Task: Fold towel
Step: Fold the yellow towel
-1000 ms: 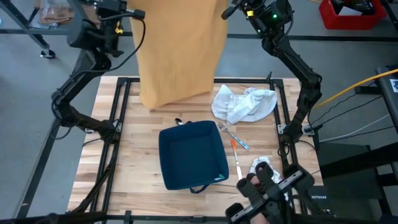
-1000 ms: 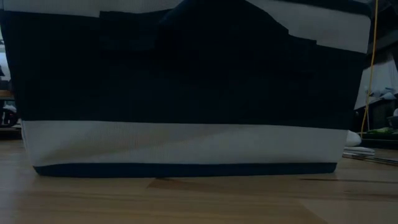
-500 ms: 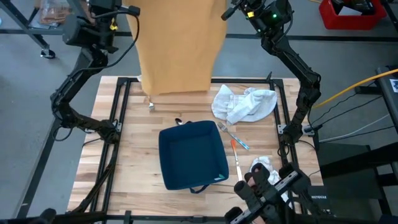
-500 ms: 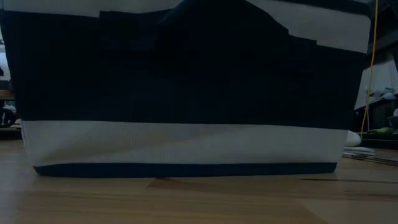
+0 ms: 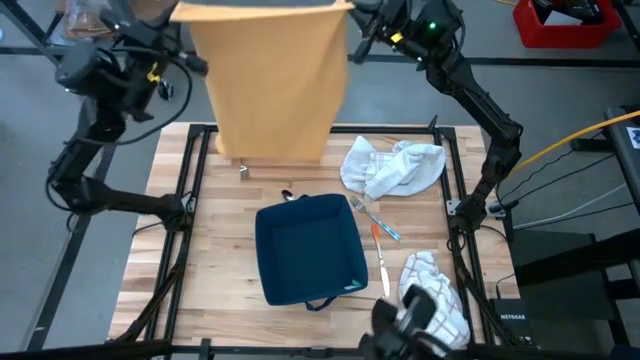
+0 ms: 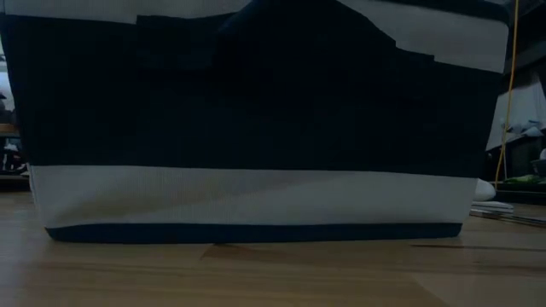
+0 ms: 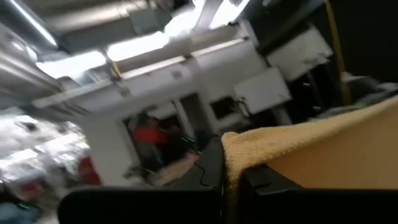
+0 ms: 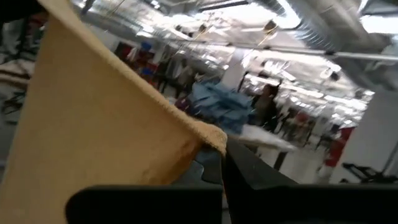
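A: So, how does the towel (image 5: 272, 80) look?
B: Tan, terry, stretched flat and hanging above the table's (image 5: 215, 255) far edge.
A: Grippers?
B: Left gripper (image 5: 176, 12) and right gripper (image 5: 352, 12) each clamp a top corner.

The tan towel (image 7: 323, 149) pinched between the left gripper's dark fingers (image 7: 292, 199), blurred room behind.
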Controlling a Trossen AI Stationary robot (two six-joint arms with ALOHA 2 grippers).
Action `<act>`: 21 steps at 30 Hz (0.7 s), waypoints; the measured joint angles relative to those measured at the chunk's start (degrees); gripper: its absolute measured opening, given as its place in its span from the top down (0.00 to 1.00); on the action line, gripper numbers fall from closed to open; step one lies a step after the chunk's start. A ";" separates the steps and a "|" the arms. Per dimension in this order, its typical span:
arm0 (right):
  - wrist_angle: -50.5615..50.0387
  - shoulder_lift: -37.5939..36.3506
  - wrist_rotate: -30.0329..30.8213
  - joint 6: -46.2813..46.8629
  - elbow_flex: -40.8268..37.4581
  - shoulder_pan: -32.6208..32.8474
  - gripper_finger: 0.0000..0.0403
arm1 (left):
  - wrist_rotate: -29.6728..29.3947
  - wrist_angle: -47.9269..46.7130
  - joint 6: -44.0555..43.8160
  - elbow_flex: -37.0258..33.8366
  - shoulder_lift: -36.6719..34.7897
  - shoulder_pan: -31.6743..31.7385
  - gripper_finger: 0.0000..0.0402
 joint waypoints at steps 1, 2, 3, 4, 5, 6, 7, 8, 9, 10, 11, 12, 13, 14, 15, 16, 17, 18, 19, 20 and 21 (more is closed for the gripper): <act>-1.49 -0.01 -0.07 -0.04 0.00 0.60 1.00 | -0.20 -2.21 -2.22 0.02 -0.59 -0.76 1.00; -2.99 -0.01 -0.10 -0.11 0.00 1.26 1.00 | -0.51 -4.61 -4.22 0.02 -1.24 -1.51 1.00; -4.79 -0.01 -0.15 -0.27 -0.02 1.81 1.00 | -0.64 -7.11 -5.94 0.02 -1.75 -2.22 1.00; -6.54 -0.01 -0.36 -0.35 -0.02 2.30 1.00 | -0.62 -9.55 -7.80 0.02 -2.25 -2.90 1.00; -8.16 -0.01 -0.54 -0.80 -0.02 2.85 1.00 | -0.64 -11.98 -9.72 0.02 -2.87 -3.50 1.00; -9.85 -0.01 -0.57 -1.42 -0.02 3.51 1.00 | -0.66 -14.44 -11.80 0.00 -3.48 -4.04 1.00; -11.49 -0.01 -0.60 -1.68 -0.02 4.02 1.00 | -0.67 -16.83 -14.24 0.00 -4.02 -4.65 1.00; -12.85 -0.01 -0.73 -1.88 -0.02 4.40 1.00 | -0.55 -19.13 -16.79 0.00 -4.53 -5.29 1.00; -14.25 -0.01 -0.92 -2.01 -0.02 4.73 1.00 | -0.59 -21.31 -19.04 0.00 -5.02 -5.98 1.00; -15.42 -0.01 -1.04 -2.05 -0.02 5.10 1.00 | -0.51 -23.52 -21.35 0.00 -5.50 -6.64 1.00; -16.43 -0.03 -1.01 -2.05 -0.02 5.61 1.00 | -0.38 -25.61 -23.61 -0.04 -6.05 -7.36 1.00; -17.24 -0.06 -1.03 -2.08 -0.02 6.09 1.00 | -0.36 -27.39 -25.67 -0.06 -6.57 -8.09 1.00; -17.91 -0.28 -1.07 -2.12 -0.03 6.48 1.00 | -0.33 -29.01 -27.66 -0.08 -7.07 -8.78 1.00; -18.77 -0.56 -1.09 -2.35 -0.08 6.59 1.00 | -0.30 -30.44 -29.64 -0.10 -7.53 -9.49 1.00; -19.33 -0.84 -1.17 -2.95 -0.09 7.04 1.00 | -0.12 -31.75 -31.40 -0.11 -7.98 -10.23 1.00; -19.42 -1.06 -1.23 -3.27 -0.09 7.55 1.00 | 0.19 -32.84 -33.19 -0.11 -8.46 -10.94 1.00; -19.42 -1.24 -1.23 -3.34 -0.09 7.84 1.00 | 0.52 -33.75 -35.14 -0.11 -8.92 -11.64 1.00; -19.57 -1.61 -1.14 -3.34 -0.07 8.18 1.00 | 1.06 -34.69 -37.21 -0.11 -9.33 -12.35 1.00; -20.13 -1.86 -1.01 -3.44 -0.07 8.39 1.00 | 2.16 -35.43 -39.44 -0.11 -9.79 -13.01 1.00; -20.38 -2.03 -0.78 -3.95 -0.07 8.43 1.00 | 3.39 -36.15 -41.64 -0.14 -10.24 -13.64 1.00; -20.67 -2.26 -0.56 -4.32 -0.07 8.43 1.00 | 4.67 -36.98 -44.24 -0.14 -10.73 -14.17 1.00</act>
